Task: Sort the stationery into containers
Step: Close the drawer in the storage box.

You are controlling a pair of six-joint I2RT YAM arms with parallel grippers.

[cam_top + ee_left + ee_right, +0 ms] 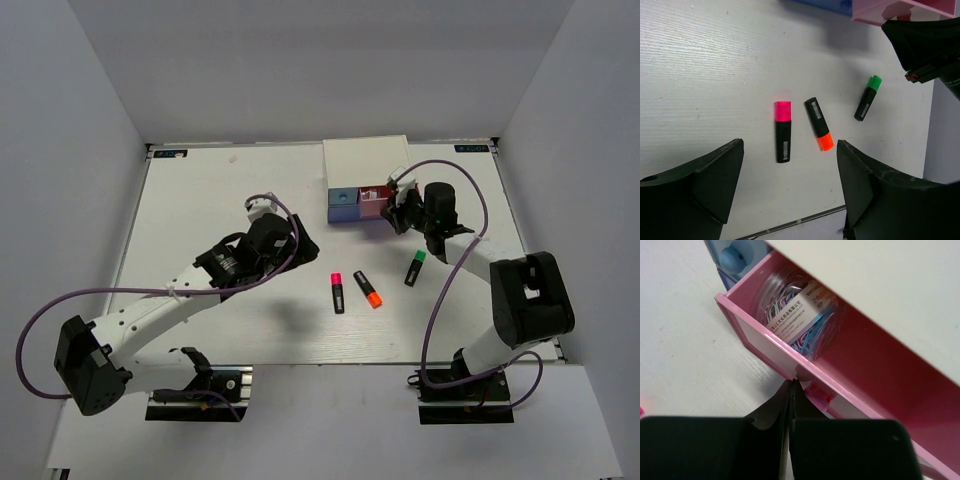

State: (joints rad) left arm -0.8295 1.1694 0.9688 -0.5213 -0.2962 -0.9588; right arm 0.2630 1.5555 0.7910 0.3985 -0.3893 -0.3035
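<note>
Basically: white table (200,220), white boxy cabinet (365,160) at its far edge, pink plastic drawer (880,370) pulled out, clear tub of coloured paper clips (800,320) inside. Right gripper (791,386) pinched narrow at the drawer front. Left gripper (795,150) spread wide above the pink-capped black highlighter (783,131), orange-capped black highlighter (819,131) and green-capped black highlighter (867,98) lying on the table.

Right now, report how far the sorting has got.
Done: a tub of paper clips lies in the open pink drawer. In hand: the right gripper is shut at that drawer's front edge. To do: the pink highlighter, orange highlighter and green highlighter lie on the table; the open left gripper holds nothing.
</note>
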